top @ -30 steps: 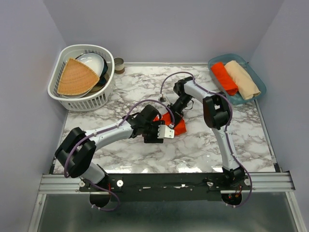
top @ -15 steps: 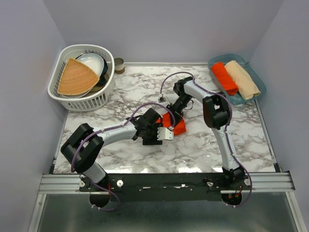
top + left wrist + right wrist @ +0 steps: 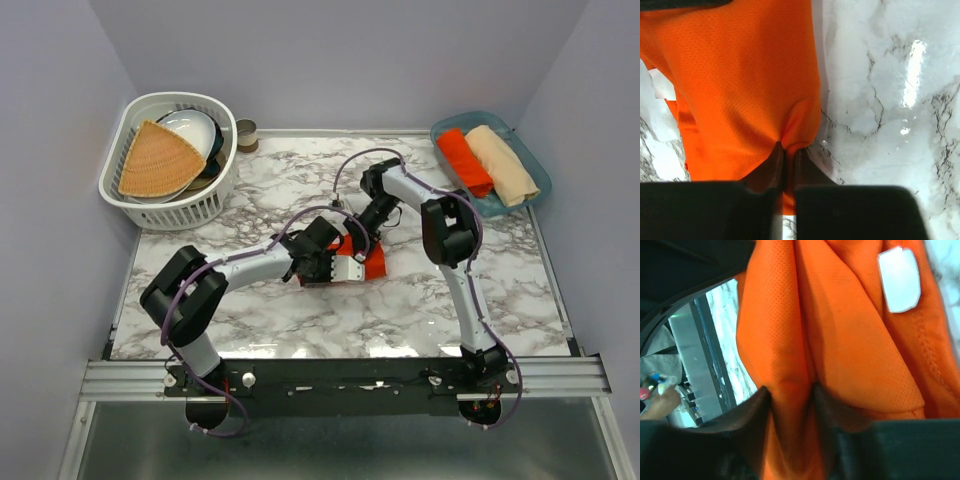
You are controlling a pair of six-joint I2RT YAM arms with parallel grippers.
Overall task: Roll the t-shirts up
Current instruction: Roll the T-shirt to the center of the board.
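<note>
Fingers of the left gripper (image 3: 786, 159) are pinched together on a fold of the orange t-shirt (image 3: 740, 75), the cloth puckering at the tips. The right gripper (image 3: 790, 392) is opening around a thicker bunch of the same shirt, below its white tag (image 3: 897, 279). The shirt sits mid-table on the marble tabletop (image 3: 420, 310), bunched between both wrists (mostly hidden from above) and not a tidy roll. A rolled orange shirt (image 3: 464, 161) and a rolled beige shirt (image 3: 505, 165) lie side by side in the blue tray (image 3: 483, 116) at far right. Judgement: two done, third in hand, rolling and placing left.
</note>
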